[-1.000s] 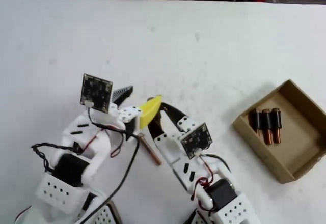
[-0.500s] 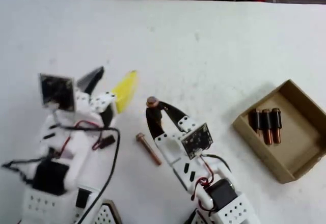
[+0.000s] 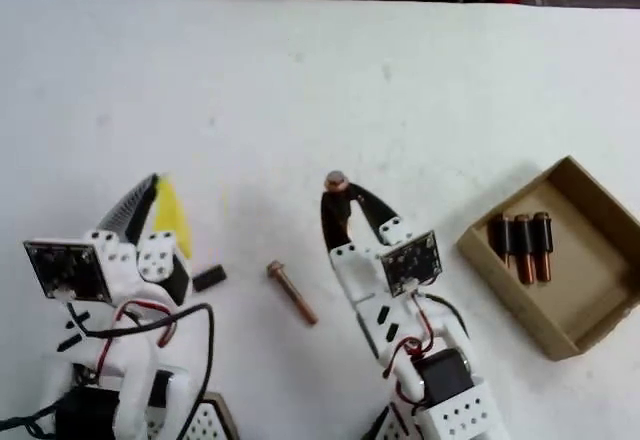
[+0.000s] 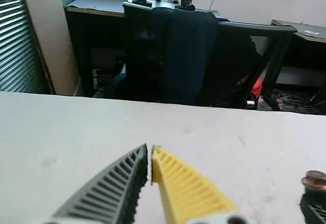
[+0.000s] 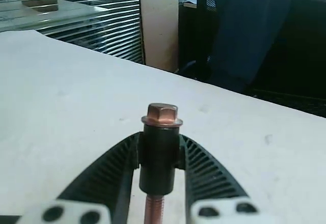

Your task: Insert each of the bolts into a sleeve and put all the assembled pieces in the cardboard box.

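You are pulling the left jaws, shut and empty, away left and swinging the right jaws, clamped on the sleeved bolt (image 5: 159,152), toward the box (image 3: 585,280) at right.

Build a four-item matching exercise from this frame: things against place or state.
1. loose copper bolt
2. black sleeve holding a copper bolt
3. three assembled black-and-copper pieces
4. grey-and-yellow left gripper

A. inside the brown cardboard box
B. shut, holding nothing
C. clamped in the right gripper
D. lying on the white table

Pairs: 1-D, 2-C, 3-A, 4-B
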Available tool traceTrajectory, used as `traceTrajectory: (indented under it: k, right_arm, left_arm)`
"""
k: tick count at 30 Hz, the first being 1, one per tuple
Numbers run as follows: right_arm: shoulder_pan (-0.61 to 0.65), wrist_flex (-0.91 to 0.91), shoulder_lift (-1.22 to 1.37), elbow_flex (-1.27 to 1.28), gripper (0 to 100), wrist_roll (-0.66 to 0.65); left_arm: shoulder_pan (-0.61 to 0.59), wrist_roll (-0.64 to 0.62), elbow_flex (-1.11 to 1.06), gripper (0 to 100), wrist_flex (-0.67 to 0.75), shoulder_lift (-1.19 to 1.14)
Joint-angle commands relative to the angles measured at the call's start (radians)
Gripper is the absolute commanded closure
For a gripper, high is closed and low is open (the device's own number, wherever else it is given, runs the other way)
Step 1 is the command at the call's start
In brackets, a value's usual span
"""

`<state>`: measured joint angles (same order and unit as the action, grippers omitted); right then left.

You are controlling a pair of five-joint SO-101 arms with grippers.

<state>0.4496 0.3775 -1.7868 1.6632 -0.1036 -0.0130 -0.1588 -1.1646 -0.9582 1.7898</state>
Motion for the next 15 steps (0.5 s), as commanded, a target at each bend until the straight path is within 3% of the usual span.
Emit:
traceTrajectory:
  k: [1,8,15]
  right_arm:
    - [-0.045,0.094,-0.013,-0.098,98.1,-0.009]
    - [-0.105,0.389,-0.012,-0.364,98.1,-0.017]
    - [-0.226,0.587,-0.008,-0.635,98.1,-0.017]
  left_arm:
    - [-0.047,0.006,-0.031,95,-0.006,0.03]
    - [-0.051,0.153,-0.106,98,-0.049,0.03]
    - [-0.051,0.169,-0.247,98,-0.049,0.03]
